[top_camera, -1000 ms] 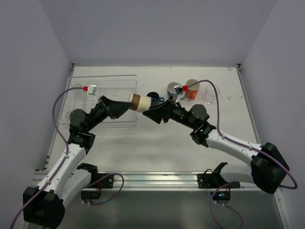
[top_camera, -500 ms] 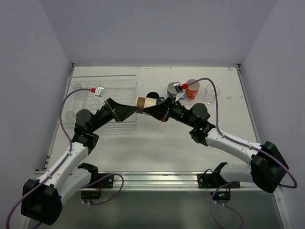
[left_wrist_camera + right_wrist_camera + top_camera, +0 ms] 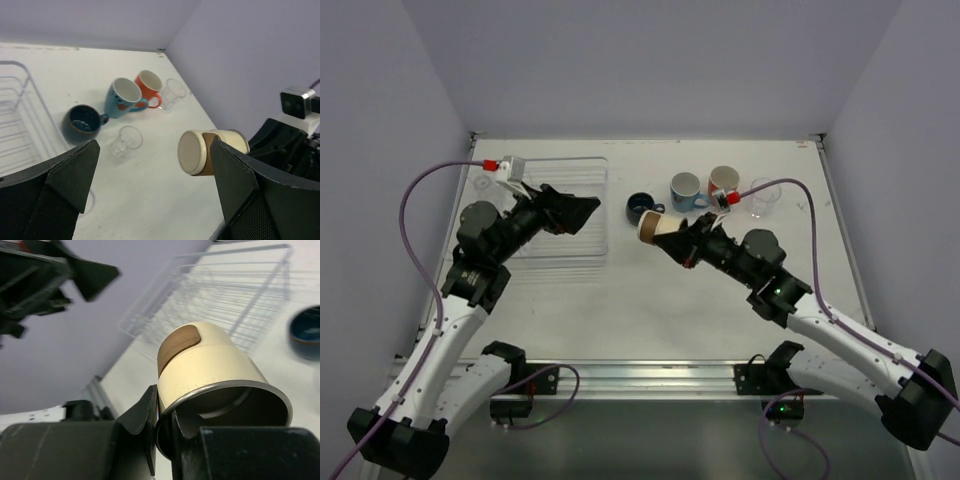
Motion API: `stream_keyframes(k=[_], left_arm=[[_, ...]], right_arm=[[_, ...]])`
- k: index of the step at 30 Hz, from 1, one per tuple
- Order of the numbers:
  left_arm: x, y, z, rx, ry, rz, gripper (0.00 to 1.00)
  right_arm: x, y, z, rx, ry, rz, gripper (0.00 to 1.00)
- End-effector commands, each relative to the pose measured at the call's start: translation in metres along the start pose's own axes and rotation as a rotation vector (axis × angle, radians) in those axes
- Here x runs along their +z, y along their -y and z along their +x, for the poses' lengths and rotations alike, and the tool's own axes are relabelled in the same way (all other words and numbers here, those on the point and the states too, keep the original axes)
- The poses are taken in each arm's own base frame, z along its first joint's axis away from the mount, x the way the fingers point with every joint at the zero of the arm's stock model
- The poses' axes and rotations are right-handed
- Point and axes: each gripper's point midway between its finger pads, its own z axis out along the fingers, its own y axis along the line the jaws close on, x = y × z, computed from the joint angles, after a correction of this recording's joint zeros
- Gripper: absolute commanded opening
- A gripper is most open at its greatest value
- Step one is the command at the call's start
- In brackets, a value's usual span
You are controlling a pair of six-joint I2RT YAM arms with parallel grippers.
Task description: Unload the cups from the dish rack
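Note:
My right gripper [image 3: 675, 237] [image 3: 165, 426] is shut on the rim of a tan and cream cup [image 3: 654, 227] [image 3: 210, 365], one finger outside and one inside. It holds the cup tilted in the air, right of the dish rack [image 3: 570, 258] [image 3: 225, 295]. Wide open, my left gripper [image 3: 582, 210] [image 3: 152, 175] hovers over the rack's right side with nothing in it. The tan cup [image 3: 200, 151] hangs beyond it. On the table stand a dark-blue mug [image 3: 641, 207] [image 3: 82, 123], a light-blue mug [image 3: 686, 188] [image 3: 124, 95], an orange mug [image 3: 724, 182] [image 3: 149, 84] and a clear cup [image 3: 766, 197] [image 3: 175, 91].
A second small clear cup [image 3: 125, 140] stands on the table just in front of the dark-blue mug. Walls close the table on the left, back and right. A metal rail [image 3: 650, 375] runs along the near edge by the arm bases.
My left gripper opened, let go of the tan cup and drew back left over the rack. My right gripper closed on the cup's rim and carried it to the right.

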Motion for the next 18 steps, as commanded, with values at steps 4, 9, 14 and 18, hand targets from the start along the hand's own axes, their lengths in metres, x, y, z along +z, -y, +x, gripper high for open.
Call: stream_keyframes(k=[4,9,14,18], left_arm=[[-0.021,-0.057,-0.012,0.27,-0.052,-0.339,1.0],[-0.035,-0.093,0.004,0.334,-0.104,-0.482,1.0],[-0.039,-0.104,0.016,0.36,-0.132,-0.505,1.0],[-0.044,-0.1,0.014,0.375,-0.11,-0.491,1.0]], right_arm=[[-0.053,0.098,0.0,-0.17,-0.176,0.543,0.0],[-0.085,0.153,-0.003,-0.24,-0.345,0.84,0.0],[-0.088,0.197,0.011,-0.303,-0.599,1.029,0.0],[-0.075,0.222,0.013,-0.32,-0.685,1.072,0.0]])
